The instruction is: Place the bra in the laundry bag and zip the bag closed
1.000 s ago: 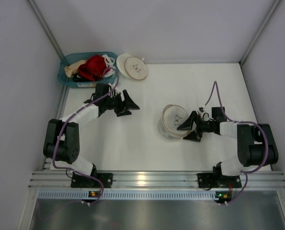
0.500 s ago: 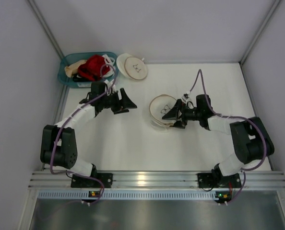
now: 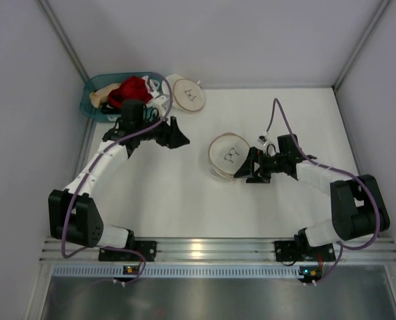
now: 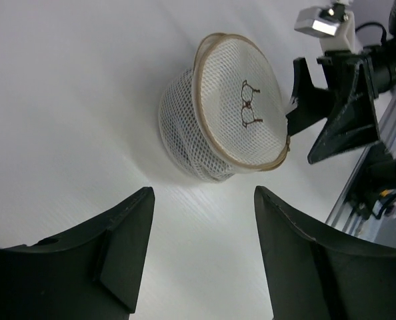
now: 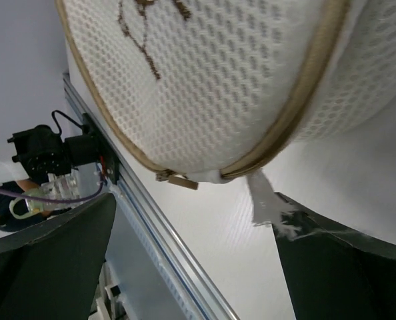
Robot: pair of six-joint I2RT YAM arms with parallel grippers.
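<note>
At centre, the right gripper point(image 3: 250, 168) stands with jaws spread wide and empty, flanking the rim and zip pull point(image 5: 178, 180) of the round cream-white mesh laundry bag point(image 3: 226, 155), whose lid is down. Beyond it, the left gripper point(image 3: 177, 137) hangs part-open, holding nothing. The black fabric bra point(image 3: 106, 109) appears to lie in the teal plastic basket point(image 3: 89, 100) at the far left corner. The job looks barely begun: fetching, bagging and zipping are all left to do.

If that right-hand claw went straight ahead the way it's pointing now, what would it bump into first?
The mesh laundry bag. It fills the wrist view directly ahead of the right gripper, close in front of its open fingers. Exact depth is hard to judge, but nothing else shows in between.
</note>
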